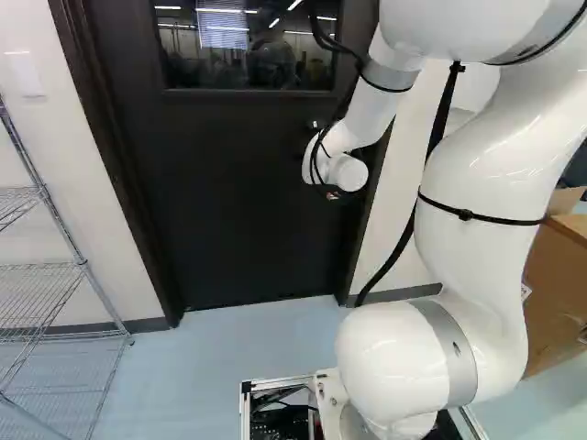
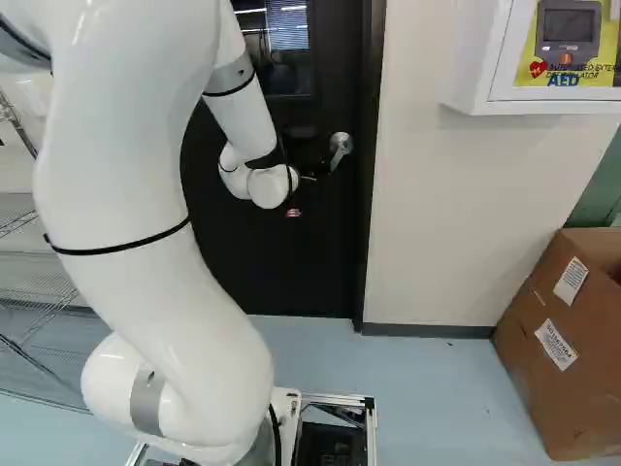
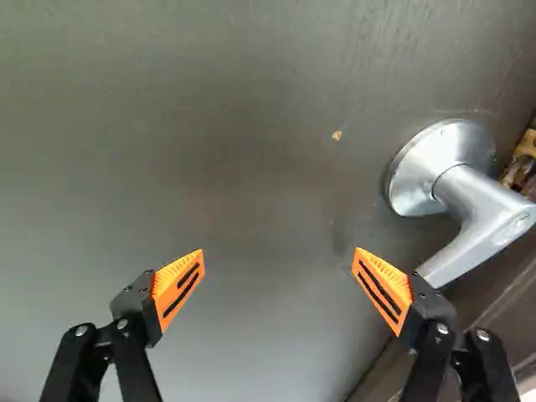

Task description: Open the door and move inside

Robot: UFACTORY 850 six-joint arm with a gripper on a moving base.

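Note:
The dark door point(image 1: 238, 202) with a window at its top stands closed in its frame. Partly hidden behind the white wrist, my gripper point(image 2: 308, 178) is close to the door, beside and a little below the silver lever handle point(image 2: 341, 146). In the wrist view the gripper point(image 3: 279, 260) is open, its orange-padded fingers wide apart, with only the flat door face point(image 3: 251, 151) beyond them. The handle point(image 3: 481, 205) lies outside the gap, its lever end reaching close to one finger's outer side; whether they touch I cannot tell.
A wire shelf point(image 1: 55, 266) stands left of the door. Right of the door frame point(image 2: 371, 175) come a pale wall point(image 2: 437, 214), a white AED cabinet point(image 2: 475, 58) and a cardboard box point(image 2: 553, 340) on the floor. Blue floor point(image 1: 211, 344) lies before the door.

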